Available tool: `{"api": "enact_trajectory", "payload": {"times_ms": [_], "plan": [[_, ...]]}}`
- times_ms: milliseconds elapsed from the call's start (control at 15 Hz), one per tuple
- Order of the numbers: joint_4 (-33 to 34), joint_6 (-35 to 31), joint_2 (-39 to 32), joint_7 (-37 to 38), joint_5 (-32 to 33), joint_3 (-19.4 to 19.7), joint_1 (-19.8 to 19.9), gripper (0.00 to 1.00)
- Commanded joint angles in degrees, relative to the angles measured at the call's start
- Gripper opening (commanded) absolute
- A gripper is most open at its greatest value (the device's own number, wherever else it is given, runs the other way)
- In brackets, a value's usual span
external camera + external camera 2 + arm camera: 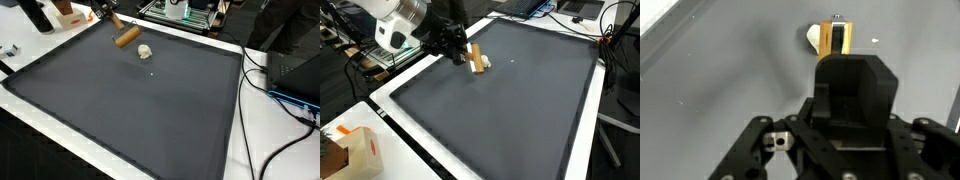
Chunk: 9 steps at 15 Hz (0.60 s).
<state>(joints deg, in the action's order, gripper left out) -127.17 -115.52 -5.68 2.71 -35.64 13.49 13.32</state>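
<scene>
Pincer (468,53) around wooden roller (477,62) near white lump (145,51)

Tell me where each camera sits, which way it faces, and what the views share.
Exterior view: sits off one edge of the dark grey mat, looking down across it; only the gripper shows, top left, holding a brown wooden roller.
Exterior view: sits high beside the robot, looking along the mat; the white-and-black arm and gripper show.
Wrist view: looks past the gripper's black body onto the roller and mat.
Shared: all three show the roller beside a small cream lump.
</scene>
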Motion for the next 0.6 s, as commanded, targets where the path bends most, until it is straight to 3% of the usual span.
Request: {"api": "enact_trajectory", "payload": {"times_ms": [0,533], "plan": [[1.73,0.88,2.35,10.62,6.0,-1.65,-2.24,0.24],[7.1,2.21,3.45,31.86,25.25,-8.0,-9.37,0.24]]}}
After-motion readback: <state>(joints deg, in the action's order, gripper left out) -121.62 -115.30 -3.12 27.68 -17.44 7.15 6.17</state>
